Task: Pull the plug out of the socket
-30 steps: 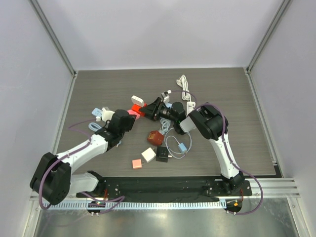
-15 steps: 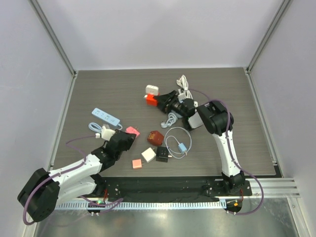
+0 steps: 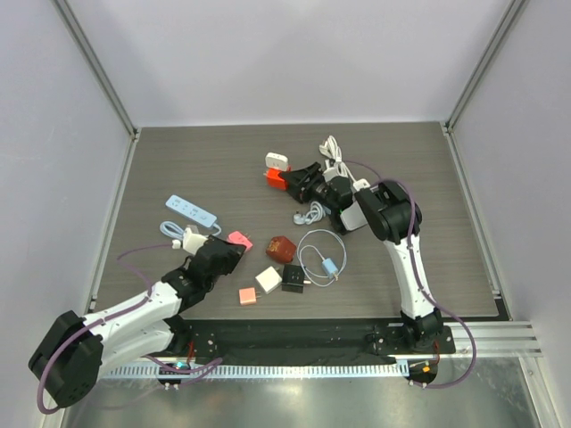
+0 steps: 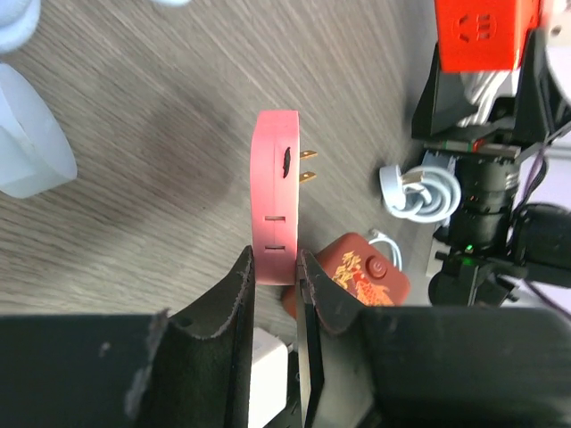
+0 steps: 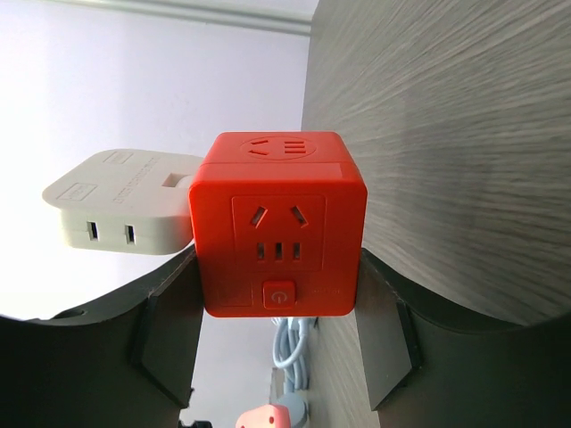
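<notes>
My left gripper is shut on the lower end of a pink plug, whose two brass prongs point right, apart from any socket. From above, this pink plug sits at the near left, just ahead of the left gripper. The red cube socket is clamped between the fingers of my right gripper, lifted above the table. A white adapter still sticks out of its left side. In the top view the socket and white adapter are at the far centre.
A blue power strip lies at the left. A dark red power bank, white charger, black adapter and pink block cluster at the near centre. A looped cable and white cable bundle lie near the right arm.
The left arm has drawn back toward the near left with the pink plug, away from the socket. The right arm has carried the red socket and white adapter farther back and right.
</notes>
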`<state>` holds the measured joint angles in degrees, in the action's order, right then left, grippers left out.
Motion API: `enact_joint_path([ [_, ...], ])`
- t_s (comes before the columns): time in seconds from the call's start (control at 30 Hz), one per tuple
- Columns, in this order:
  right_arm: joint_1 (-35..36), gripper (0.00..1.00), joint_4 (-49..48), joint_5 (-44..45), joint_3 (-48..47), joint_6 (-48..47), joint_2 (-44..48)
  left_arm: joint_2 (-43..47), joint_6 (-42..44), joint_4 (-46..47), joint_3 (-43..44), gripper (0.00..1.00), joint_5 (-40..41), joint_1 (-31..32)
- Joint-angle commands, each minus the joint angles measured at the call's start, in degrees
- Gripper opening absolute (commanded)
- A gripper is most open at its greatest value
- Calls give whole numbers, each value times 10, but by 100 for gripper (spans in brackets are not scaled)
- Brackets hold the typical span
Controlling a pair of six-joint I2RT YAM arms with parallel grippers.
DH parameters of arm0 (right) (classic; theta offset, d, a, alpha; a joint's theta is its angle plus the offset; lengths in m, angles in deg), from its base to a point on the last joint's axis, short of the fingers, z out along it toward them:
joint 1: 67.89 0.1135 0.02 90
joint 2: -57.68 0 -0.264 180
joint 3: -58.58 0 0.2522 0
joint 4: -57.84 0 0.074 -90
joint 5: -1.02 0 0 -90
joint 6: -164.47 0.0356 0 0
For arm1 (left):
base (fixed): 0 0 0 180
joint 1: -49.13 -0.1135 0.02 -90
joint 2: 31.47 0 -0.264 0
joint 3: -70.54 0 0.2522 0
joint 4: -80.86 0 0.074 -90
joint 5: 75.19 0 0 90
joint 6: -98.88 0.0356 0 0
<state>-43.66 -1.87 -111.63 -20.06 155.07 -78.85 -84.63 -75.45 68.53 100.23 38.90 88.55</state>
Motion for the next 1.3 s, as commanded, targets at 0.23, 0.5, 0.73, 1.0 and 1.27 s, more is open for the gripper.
enact_joint_path([
  [0.23, 33, 2, 3, -38, -38, -122, 75, 3, 35, -60, -3, 22, -52, 1],
  [0.5, 40, 2, 60, -66, -52, -168, 90, -3, 65, -116, 39, 60, -72, 0],
  [0.73, 40, 1, 112, -111, -78, -205, 73, 9, 160, -194, 158, 64, -20, 0],
  [1.0, 43, 1, 160, -151, -108, -243, 59, -66, 341, -183, 323, 67, -54, -35],
  [1.27, 50, 1, 207, -168, -120, -287, 66, -274, 512, -339, 554, 80, -104, -100],
])
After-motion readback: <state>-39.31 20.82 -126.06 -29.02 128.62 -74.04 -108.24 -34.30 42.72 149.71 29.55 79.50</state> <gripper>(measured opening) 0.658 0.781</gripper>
